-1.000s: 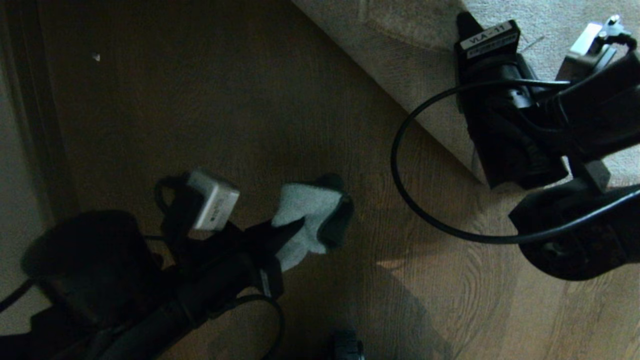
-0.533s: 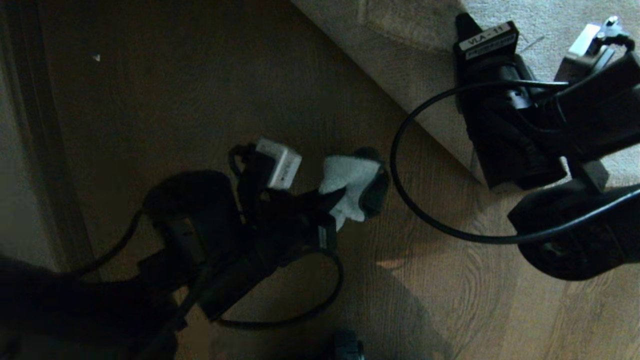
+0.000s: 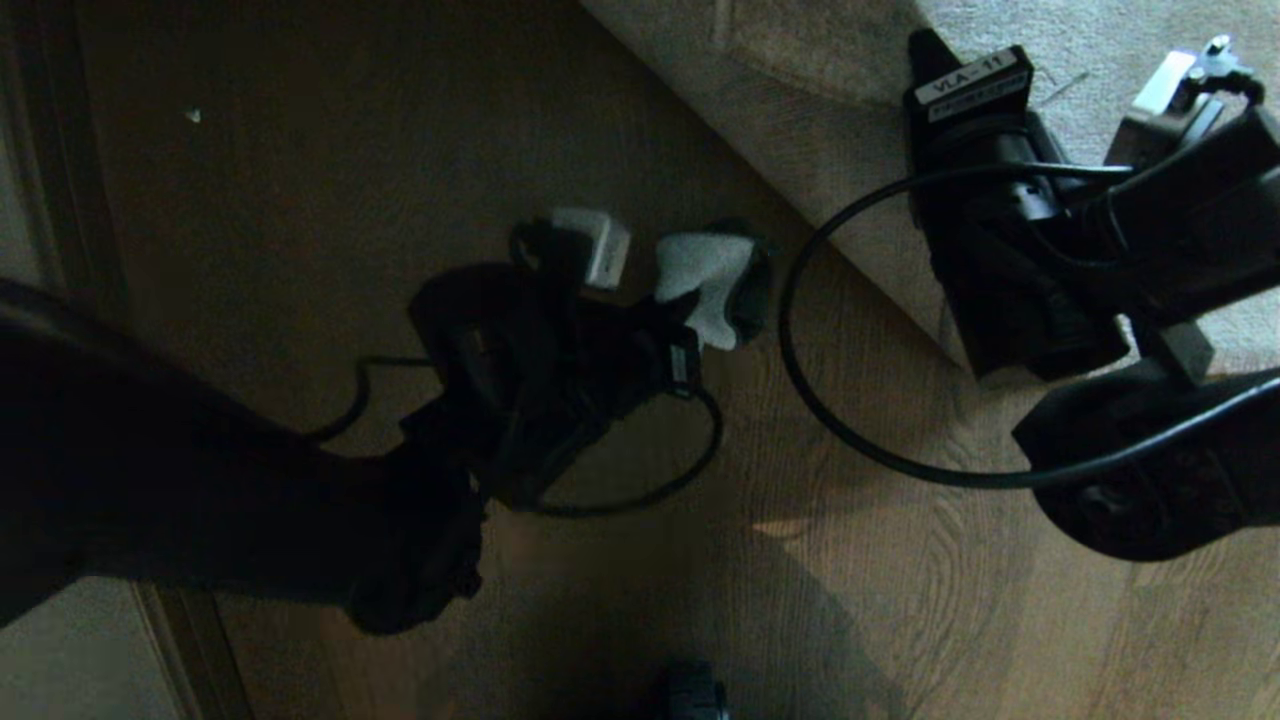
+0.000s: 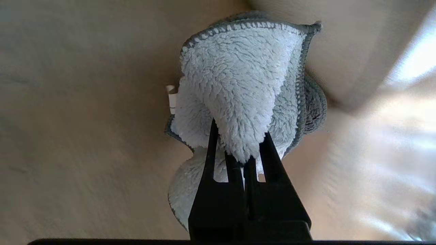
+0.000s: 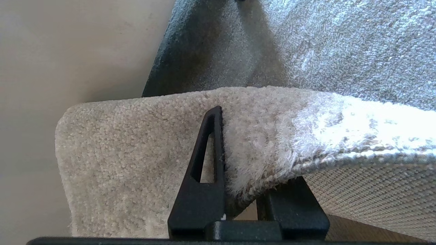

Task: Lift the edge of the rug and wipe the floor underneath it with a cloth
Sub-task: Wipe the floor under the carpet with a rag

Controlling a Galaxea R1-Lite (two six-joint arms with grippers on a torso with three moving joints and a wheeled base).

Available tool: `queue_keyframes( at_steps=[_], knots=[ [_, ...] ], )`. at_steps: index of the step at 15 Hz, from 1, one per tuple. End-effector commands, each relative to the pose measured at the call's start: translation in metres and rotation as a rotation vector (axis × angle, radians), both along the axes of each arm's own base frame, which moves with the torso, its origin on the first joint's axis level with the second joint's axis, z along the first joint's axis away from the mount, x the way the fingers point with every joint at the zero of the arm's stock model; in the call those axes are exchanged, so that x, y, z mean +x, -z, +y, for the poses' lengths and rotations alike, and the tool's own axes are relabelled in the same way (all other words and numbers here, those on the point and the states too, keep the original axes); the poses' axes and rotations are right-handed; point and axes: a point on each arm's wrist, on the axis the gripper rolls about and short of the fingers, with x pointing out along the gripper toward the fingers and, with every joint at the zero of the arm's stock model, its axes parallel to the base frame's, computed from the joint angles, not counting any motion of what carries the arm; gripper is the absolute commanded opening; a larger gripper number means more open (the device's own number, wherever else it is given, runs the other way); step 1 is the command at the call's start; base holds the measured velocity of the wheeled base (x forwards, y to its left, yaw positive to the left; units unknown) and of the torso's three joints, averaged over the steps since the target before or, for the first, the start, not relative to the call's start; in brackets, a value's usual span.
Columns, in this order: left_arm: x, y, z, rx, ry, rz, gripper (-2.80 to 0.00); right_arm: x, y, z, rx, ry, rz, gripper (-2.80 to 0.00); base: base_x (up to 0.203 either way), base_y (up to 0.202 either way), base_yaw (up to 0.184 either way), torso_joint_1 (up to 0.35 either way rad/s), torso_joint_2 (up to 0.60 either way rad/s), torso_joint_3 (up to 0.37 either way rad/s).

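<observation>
A: Your left gripper [image 4: 243, 149] was clamped tight on the cloth [image 4: 238, 88], the pale fluffy rag bunched out past the fingertips. Where did it sit against the rug edge?

B: You had it on the floor side of the rug edge [image 3: 800, 200], near the hem but not touching it as far as the head view showed. The cloth [image 3: 705, 280] hung over the floor [image 3: 300, 200], and whether it pressed on the boards, you could not tell.

A: And past that hem?

B: Your right gripper [image 5: 238, 163] was pinched on the rug edge [image 5: 238, 136] itself, one finger [image 5: 204, 160] lying on the pile and the other under the woven backing. The border stood lifted and curled over, with shadow beneath it.

A: And from the head view?

B: Your right arm [image 3: 1010, 230] lay across the rug [image 3: 1080, 40], its black cable [image 3: 800, 370] looping out over the floor between the hem and the cloth.
</observation>
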Motion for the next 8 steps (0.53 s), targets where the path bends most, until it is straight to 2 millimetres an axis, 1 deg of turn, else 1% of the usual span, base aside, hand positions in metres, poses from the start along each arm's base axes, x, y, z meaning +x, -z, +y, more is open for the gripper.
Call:
queue_keyframes(
  at_steps=[1, 3, 5, 6, 8],
  knots=[
    [0.032, 0.003, 0.013, -0.012, -0.084, -0.013, -2.80, -0.003, -0.003, -0.002, 0.032, -0.001, -0.037, -2.80, 0.000, 0.000, 0.000, 0.000, 0.00, 0.000],
    [0.051, -0.012, 0.031, -0.046, -0.148, -0.059, -2.80, -0.003, -0.004, -0.002, 0.033, -0.001, -0.038, -2.80, 0.000, 0.000, 0.000, 0.000, 0.00, 0.000],
    [0.065, -0.029, 0.049, -0.079, -0.208, -0.110, -2.80, -0.003, -0.004, -0.002, 0.034, -0.001, -0.039, -2.80, 0.000, 0.000, 0.000, 0.000, 0.00, 0.000],
    [0.070, -0.036, 0.058, -0.091, -0.234, -0.133, -2.80, -0.003, -0.004, -0.002, 0.034, -0.001, -0.039, -2.80, 0.000, 0.000, 0.000, 0.000, 0.00, 0.000],
    [0.072, -0.053, 0.077, -0.112, -0.279, -0.175, -2.80, -0.003, -0.004, -0.002, 0.035, -0.001, -0.041, -2.80, 0.000, 0.000, 0.000, 0.000, 0.00, 0.000]
  ],
)
